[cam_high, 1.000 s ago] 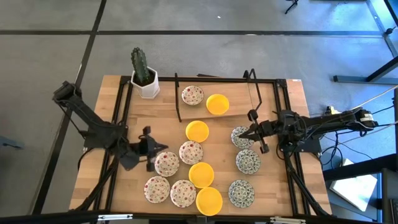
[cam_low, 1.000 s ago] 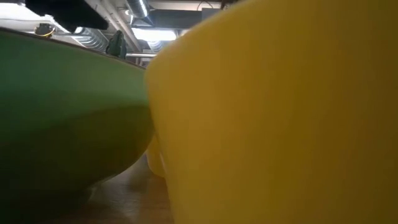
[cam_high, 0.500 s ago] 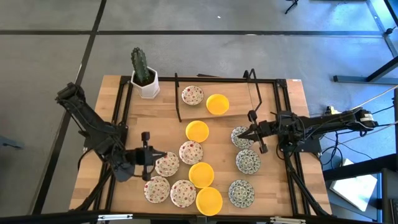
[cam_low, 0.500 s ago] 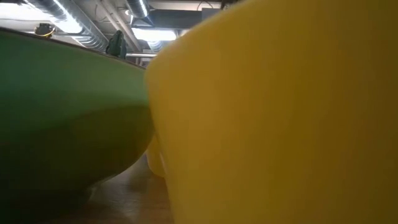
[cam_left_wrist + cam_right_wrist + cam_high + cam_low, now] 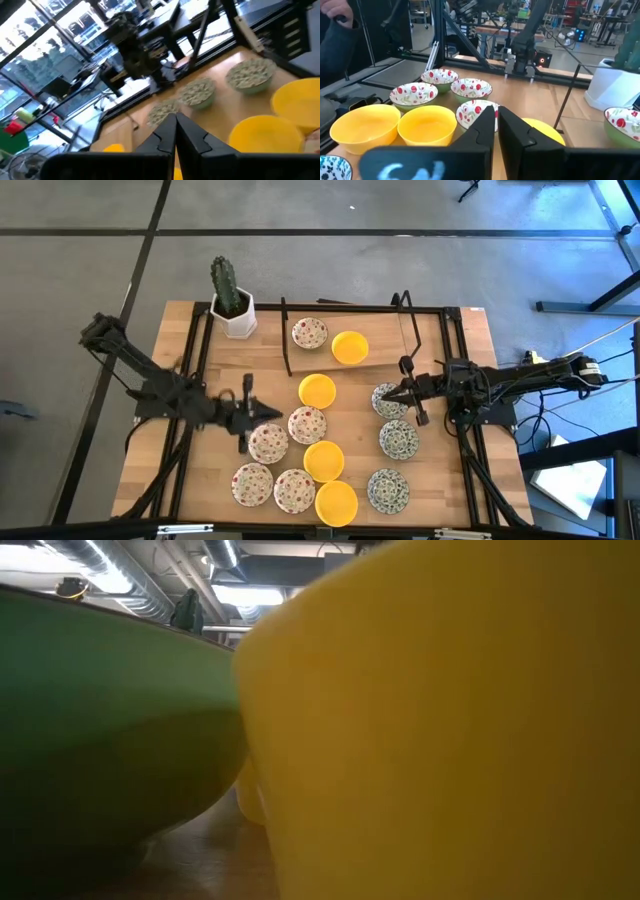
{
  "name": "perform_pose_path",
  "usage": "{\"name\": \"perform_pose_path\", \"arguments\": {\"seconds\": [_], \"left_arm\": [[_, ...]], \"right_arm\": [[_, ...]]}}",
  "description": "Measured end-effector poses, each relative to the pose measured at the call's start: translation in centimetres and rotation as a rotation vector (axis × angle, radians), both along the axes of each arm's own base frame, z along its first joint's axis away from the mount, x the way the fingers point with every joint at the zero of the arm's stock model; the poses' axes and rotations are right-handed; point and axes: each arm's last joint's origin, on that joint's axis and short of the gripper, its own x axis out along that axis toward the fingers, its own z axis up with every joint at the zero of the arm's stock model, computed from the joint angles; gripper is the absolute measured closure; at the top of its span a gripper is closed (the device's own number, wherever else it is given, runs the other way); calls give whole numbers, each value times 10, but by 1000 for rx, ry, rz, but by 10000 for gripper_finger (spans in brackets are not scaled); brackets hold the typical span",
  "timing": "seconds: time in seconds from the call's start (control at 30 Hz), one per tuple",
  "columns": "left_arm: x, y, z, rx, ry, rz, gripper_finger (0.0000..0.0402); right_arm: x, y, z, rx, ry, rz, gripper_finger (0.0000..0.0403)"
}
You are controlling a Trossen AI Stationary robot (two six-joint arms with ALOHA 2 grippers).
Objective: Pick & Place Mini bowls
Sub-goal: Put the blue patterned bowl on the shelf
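Note:
Several mini bowls sit on the wooden table, seen from above: yellow ones (image 5: pixel 317 390), red-speckled ones (image 5: pixel 307 424) and green-grey ones (image 5: pixel 398 440). One red-speckled bowl (image 5: pixel 309 333) and one yellow bowl (image 5: pixel 349 347) sit on a board at the far side. My left gripper (image 5: pixel 262 414) is shut and hovers left of the red-speckled bowl (image 5: pixel 268 442); its tips (image 5: pixel 175 117) meet. My right gripper (image 5: pixel 388 396) is shut over the green-grey bowl (image 5: pixel 390 402); whether it touches it does not show. Its tips (image 5: pixel 496 113) are together.
A white hexagonal cactus pot (image 5: pixel 233 310) stands at the far left corner. A black frame (image 5: pixel 440 310) borders the table. The low view is blocked by a yellow bowl (image 5: pixel 450 740) and a bowl's green underside (image 5: pixel 100 740). A person's sleeve (image 5: pixel 340 25) shows beyond the table.
My left arm has kept moving: its gripper went a little toward the near edge, then swung back toward the far edge and to the right, ending higher above the table. The right arm and the bowls stayed still.

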Motion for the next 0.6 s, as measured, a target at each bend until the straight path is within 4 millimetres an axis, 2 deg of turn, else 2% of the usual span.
{"name": "perform_pose_path", "arguments": {"seconds": [0.13,0.27,0.37,0.43,0.6], "left_arm": [[-21,26,-1,-86,-117,-118,400],[-39,48,-22,-119,-315,-111,399],[-42,64,-52,-73,-339,-59,400],[-42,72,-64,-69,-357,-79,400],[-43,83,-62,-63,-394,-135,399]], "right_arm": [[0,0,-3,-1,33,0,385],[0,0,-3,-5,32,0,394],[0,0,-1,-4,6,0,398],[0,0,0,-10,3,0,398],[0,0,0,-31,-7,-1,388]]}}
